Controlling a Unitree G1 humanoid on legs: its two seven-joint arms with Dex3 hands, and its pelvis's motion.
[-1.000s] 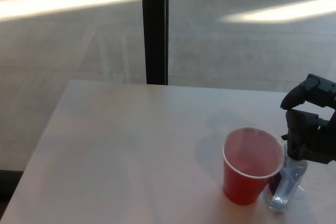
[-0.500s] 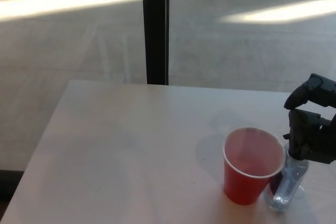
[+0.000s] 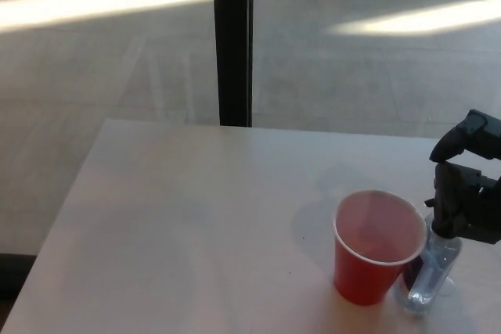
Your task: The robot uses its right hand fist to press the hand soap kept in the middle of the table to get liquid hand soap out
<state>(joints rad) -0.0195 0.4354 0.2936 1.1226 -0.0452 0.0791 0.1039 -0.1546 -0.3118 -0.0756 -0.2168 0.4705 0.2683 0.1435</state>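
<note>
A pale, smooth, matte table [image 3: 196,209] is carrying two items near its right edge, towards the front. A red plastic cup [image 3: 374,249], tapered with a thin white rim, is standing upright and open-topped. Just beside it on its right, touching or nearly so, a clear, rounded hand soap bottle [image 3: 429,275] is standing; its top is hidden. The right hand [image 3: 468,193], black and blocky, is sitting directly over the bottle's top with its thick fingers curled in, fist-like. A dark vertical post [image 3: 232,41] is rising beyond the far edge, over grey flooring.
</note>
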